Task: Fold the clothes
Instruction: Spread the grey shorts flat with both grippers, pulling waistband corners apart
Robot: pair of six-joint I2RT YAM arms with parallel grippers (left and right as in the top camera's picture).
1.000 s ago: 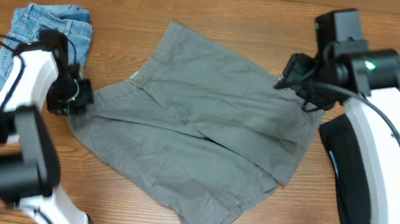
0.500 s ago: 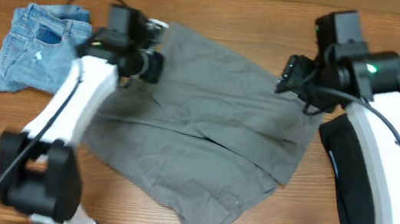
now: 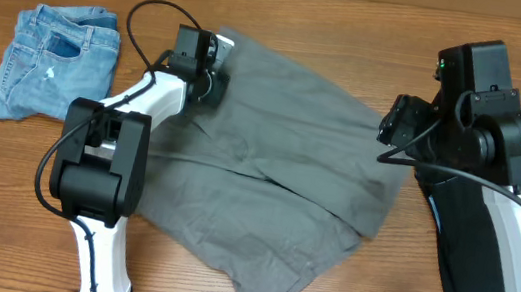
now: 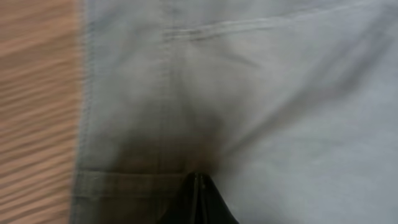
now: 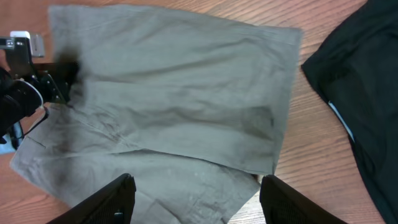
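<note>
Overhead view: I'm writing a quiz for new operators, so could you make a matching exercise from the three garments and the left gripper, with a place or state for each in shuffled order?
Column one:
1. grey shorts
2. denim shorts
3. black top
4. left gripper

Column two:
A. bunched up at the far left of the table
B. at the right side, partly under the robot arm
C. spread out in the middle
D. shut, at the far-left corner of the spread garment

Pairs: 1-C, 2-A, 3-B, 4-D
</note>
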